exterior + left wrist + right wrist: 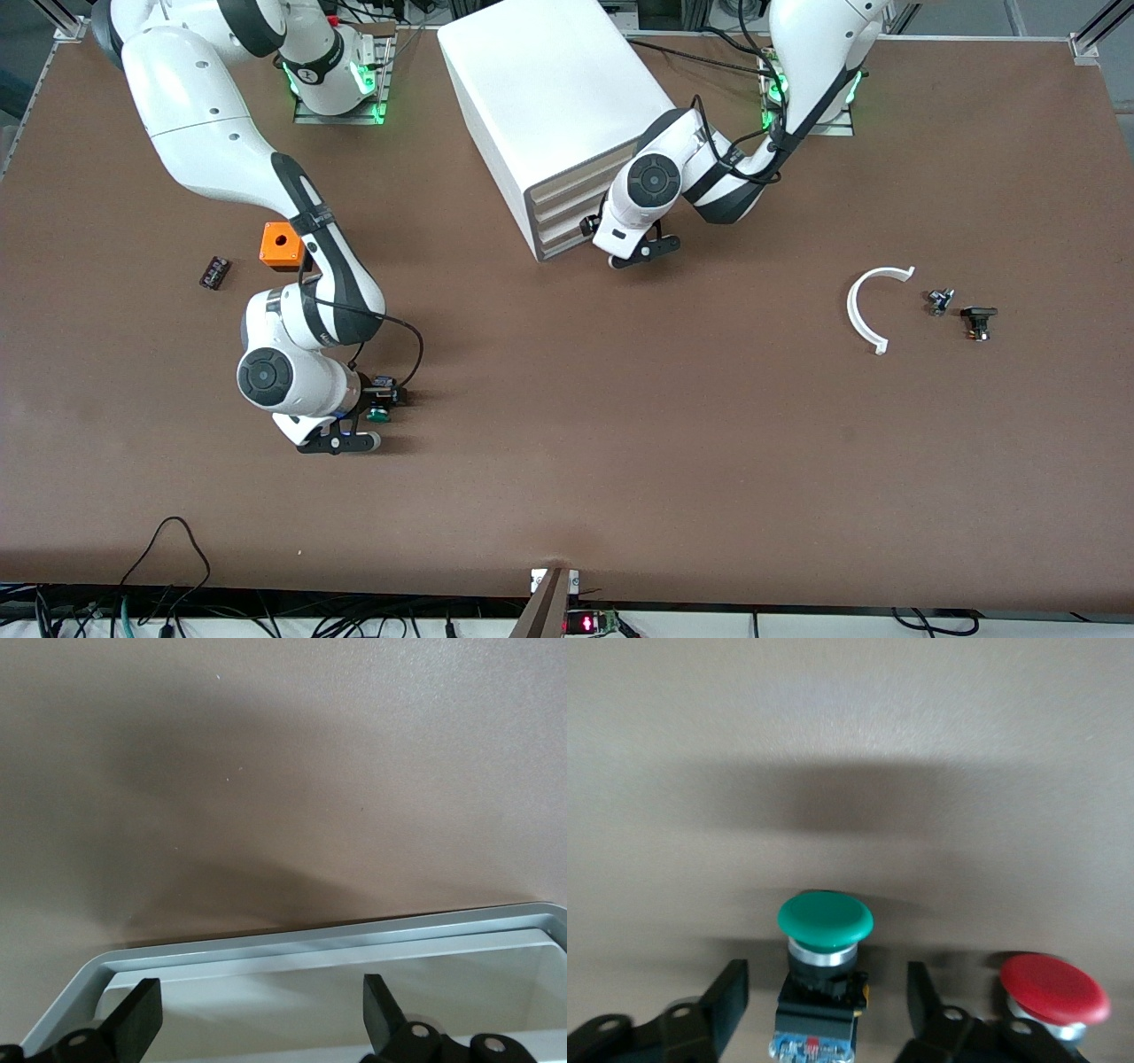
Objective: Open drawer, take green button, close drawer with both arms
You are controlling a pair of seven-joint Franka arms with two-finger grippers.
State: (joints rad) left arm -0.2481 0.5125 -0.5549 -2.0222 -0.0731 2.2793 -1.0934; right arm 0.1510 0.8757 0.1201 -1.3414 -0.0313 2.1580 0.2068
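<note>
Right gripper (824,1010) is straddling the button (825,920) on the table (567,461), fingers parted, gripping nothing; left gripper (261,1014), wide open and empty, is facing the drawer (310,948), likely moving away next.

Orange block (281,245), white curved piece (866,306), red-capped button (1054,990), brown table (620,425)

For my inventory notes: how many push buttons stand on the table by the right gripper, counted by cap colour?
Green-capped push button: 1
Red-capped push button: 1
Total: 2
</note>
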